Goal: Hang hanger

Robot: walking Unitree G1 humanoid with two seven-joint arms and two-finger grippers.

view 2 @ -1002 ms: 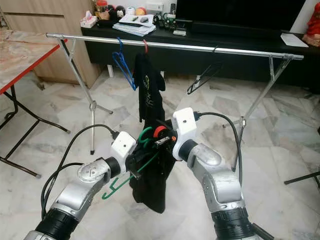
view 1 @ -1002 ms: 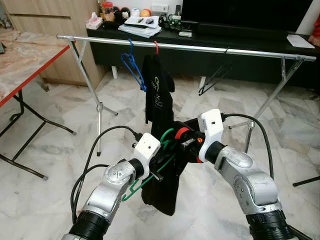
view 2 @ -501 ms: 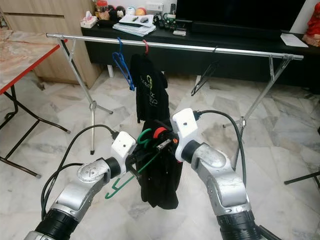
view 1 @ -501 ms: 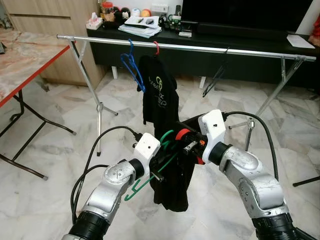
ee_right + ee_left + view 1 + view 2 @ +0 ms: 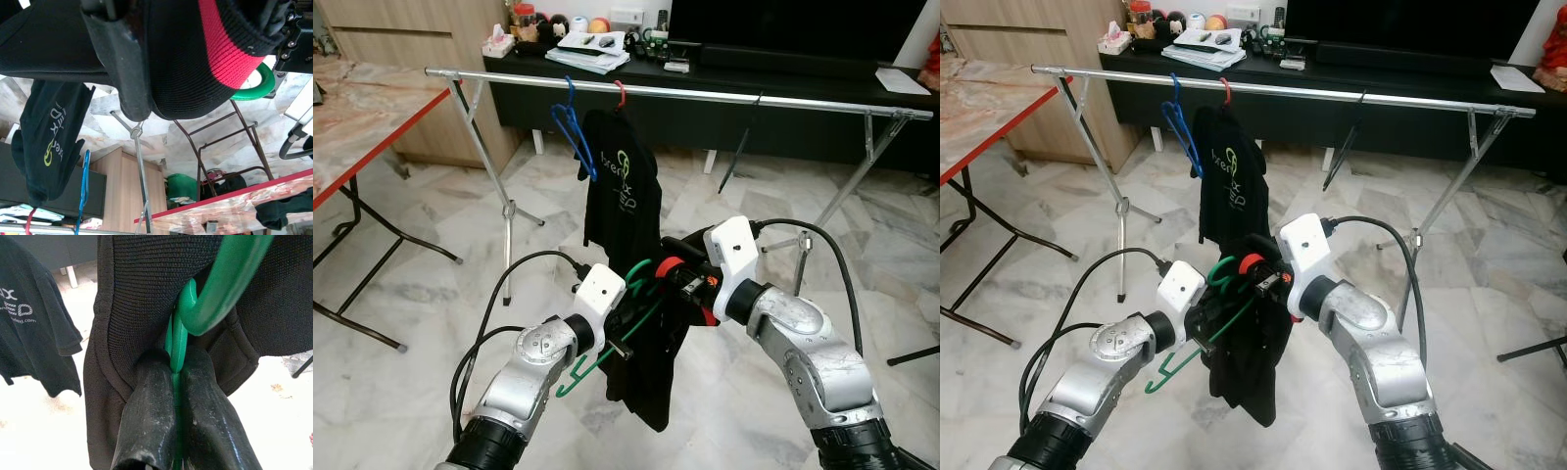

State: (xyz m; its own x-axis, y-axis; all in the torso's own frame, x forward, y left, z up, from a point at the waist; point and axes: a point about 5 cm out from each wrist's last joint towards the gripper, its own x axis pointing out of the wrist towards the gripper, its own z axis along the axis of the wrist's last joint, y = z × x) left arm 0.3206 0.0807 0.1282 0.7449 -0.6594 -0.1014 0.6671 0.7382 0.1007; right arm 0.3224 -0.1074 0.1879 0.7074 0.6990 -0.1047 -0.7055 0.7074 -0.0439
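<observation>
A green hanger (image 5: 643, 270) is clamped between the fingers of my left gripper (image 5: 175, 358), which is shut on its wire just below the hook. A black garment (image 5: 651, 382) with a red collar band (image 5: 671, 262) is draped over this hanger and hangs down between my arms. My right gripper (image 5: 683, 282) meets it from the right and is shut on the collar; one black finger (image 5: 122, 68) lies against the red-banded fabric (image 5: 225, 54). Both grippers are at chest height, in front of and below the silver clothes rail (image 5: 705, 95).
The rail carries a blue hanger (image 5: 573, 132), a black printed T-shirt (image 5: 622, 186) on a red hanger, and a thin black hanger (image 5: 741, 157). A red-edged folding table (image 5: 362, 117) stands at the left. A dark TV cabinet (image 5: 783, 69) is behind the rail.
The T-shirt and the black hanger on the rail have swung and turned. The held garment's loose end has shifted sideways under my grippers. My right arm has drifted slightly right.
</observation>
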